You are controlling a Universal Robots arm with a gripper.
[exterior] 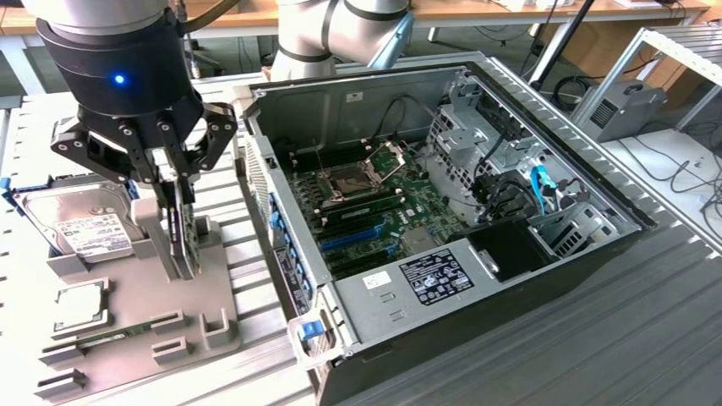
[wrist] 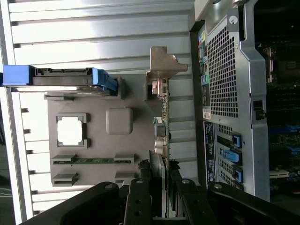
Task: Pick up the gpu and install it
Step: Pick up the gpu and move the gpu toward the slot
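Up close: gripper (wrist: 160, 180) jaws pinched on gpu (wrist: 164, 136), one finger on each face, near upper edge. Card stands on edge in grey holder tray (wrist: 136, 140), silver bracket (wrist: 164, 65) at far end. Judged light, stiff, fragile: best held by cooler block and board edge, not small components. Beyond: hard drive (exterior: 84, 224), open computer case (exterior: 327, 110) beside tray.

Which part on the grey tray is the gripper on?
The gpu, the thin green card clamped by the gripper; the hard drive, square chip and memory stick sit apart from it, untouched.
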